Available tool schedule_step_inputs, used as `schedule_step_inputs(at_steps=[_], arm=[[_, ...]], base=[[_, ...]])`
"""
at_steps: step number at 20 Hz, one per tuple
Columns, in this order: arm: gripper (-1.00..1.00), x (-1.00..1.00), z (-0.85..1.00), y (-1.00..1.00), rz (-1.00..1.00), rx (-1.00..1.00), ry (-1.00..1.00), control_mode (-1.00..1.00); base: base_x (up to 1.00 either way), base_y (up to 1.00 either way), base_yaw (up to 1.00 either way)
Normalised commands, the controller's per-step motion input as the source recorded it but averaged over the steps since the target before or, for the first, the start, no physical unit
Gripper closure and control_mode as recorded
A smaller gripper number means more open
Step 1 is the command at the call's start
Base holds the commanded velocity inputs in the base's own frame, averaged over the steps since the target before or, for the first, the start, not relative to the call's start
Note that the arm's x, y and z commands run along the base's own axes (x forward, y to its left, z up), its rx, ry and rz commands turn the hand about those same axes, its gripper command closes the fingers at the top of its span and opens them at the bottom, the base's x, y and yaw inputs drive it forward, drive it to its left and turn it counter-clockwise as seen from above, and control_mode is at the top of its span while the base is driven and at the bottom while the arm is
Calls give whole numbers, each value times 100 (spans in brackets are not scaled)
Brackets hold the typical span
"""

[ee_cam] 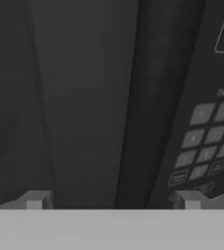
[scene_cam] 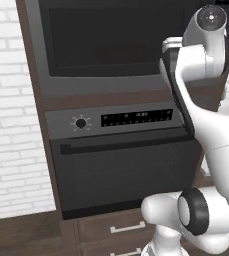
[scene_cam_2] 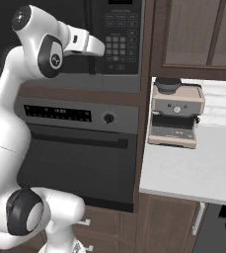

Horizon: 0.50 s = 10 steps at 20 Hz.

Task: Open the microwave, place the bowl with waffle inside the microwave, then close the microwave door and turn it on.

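Hand view: microwave door handle runs upright, slightly tilted.

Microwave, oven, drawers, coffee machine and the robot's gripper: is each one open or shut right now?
Grey-framed microwave with dark glass door: door shut.
Black oven with round knob and bar handle: door shut, display showing.
Brown wooden drawers with silver handles: shut.
Tan and silver coffee machine: upright on the white counter.
Gripper: open, up against the microwave's dark vertical handle, holding nothing.
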Motion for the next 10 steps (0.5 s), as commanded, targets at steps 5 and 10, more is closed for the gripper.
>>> schedule_step_inputs(at_steps=[5, 10], arm=[[-100, 77, 0, -27, 8, 10, 0, -100], [-100, 37, -8, -23, 5, 11, -7, -100]], base=[[0, 0, 0], [0, 0, 0]])
